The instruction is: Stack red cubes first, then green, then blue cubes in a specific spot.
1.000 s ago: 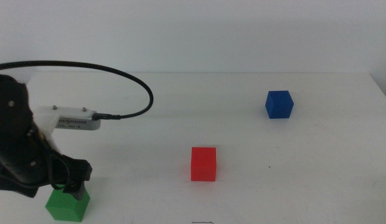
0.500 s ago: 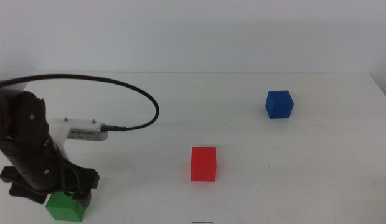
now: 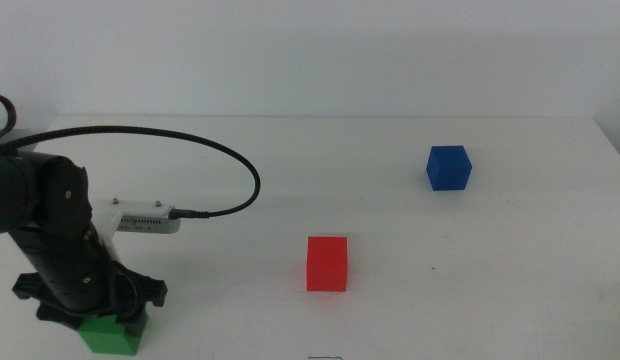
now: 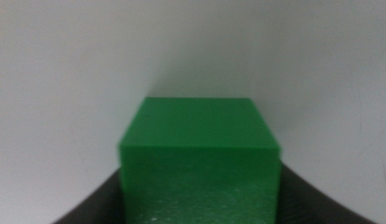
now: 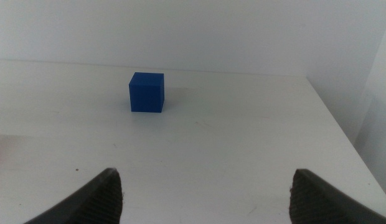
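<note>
The green cube (image 3: pixel 110 338) rests on the white table (image 3: pixel 290 170) at the front left. My left gripper (image 3: pixel 98 316) has come down on it. In the left wrist view the green cube (image 4: pixel 199 155) fills the space between the jaws of the left gripper (image 4: pixel 199 205), which press against both its sides. The red cube (image 3: pixel 327 263) stands alone at the table's middle front. The blue cube (image 3: pixel 449 167) stands at the back right and also shows in the right wrist view (image 5: pixel 146 92). My right gripper (image 5: pixel 205 186) waits, open and empty, well short of the blue cube.
The left arm's black cable (image 3: pixel 210 150) arcs above the table behind the wrist. The table's right edge (image 3: pixel 615 150) lies beyond the blue cube. A plain white wall rises behind the table.
The left arm has lowered and shifted slightly right, settling its gripper down around the green cube. The red and blue cubes have not moved.
</note>
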Tool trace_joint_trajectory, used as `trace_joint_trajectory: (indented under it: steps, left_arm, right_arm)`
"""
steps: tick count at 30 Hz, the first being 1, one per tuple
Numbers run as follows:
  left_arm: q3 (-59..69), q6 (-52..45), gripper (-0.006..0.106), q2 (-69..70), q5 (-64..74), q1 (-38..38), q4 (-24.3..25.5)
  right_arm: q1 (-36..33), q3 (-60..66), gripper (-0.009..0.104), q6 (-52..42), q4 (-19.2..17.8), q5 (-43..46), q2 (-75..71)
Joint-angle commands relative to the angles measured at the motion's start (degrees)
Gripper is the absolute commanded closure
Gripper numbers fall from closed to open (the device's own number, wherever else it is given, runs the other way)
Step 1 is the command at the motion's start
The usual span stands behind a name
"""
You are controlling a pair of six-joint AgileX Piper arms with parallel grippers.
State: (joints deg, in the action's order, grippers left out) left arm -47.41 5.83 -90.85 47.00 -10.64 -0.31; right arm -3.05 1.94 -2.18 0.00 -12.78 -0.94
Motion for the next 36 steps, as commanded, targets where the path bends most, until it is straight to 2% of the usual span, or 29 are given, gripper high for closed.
trace_joint_trajectory:
  steps: [1,5,9,12,15,19,28,33,36]
  left_arm:
    - [-1.0,-0.1,0.046,1.7,-1.1,0.0,-0.4]
    - [-1.1,0.5,0.070,1.7,-1.0,0.0,-1.3]
    - [-1.3,3.0,0.081,3.5,0.8,-0.1,-3.9]
    - [-3.1,4.0,0.081,5.8,3.2,-1.0,-5.7]
    - [-8.1,8.2,0.081,6.5,7.1,-4.2,-4.7]
    - [-18.2,16.4,0.081,4.9,12.0,-11.6,-1.0]
    - [-35.6,34.1,0.081,-4.8,17.4,-27.1,0.3]
    - [-44.0,35.8,0.081,-11.0,21.3,-30.9,3.9]
    - [-49.4,36.9,0.081,-14.9,25.2,-32.1,4.3]
  right_arm:
    - [-0.1,-1.3,0.001,-0.5,-0.7,4.3,-0.9]
    - [-0.1,-1.3,0.001,-0.5,-0.7,4.3,-0.9]
    - [-0.1,-1.3,0.001,-0.5,-0.7,4.3,-0.9]
    - [-0.1,-1.3,0.001,-0.5,-0.7,4.3,-0.9]
    - [-0.1,-1.3,0.001,-0.5,-0.7,4.3,-0.9]
    - [-0.1,-1.3,0.001,-0.5,-0.7,4.3,-0.9]
    - [-0.1,-1.3,0.001,-0.5,-0.7,4.3,-0.9]
    - [-0.1,-1.3,0.001,-0.5,-0.7,4.3,-0.9]
    - [-0.1,-1.3,0.001,-0.5,-0.7,4.3,-0.9]
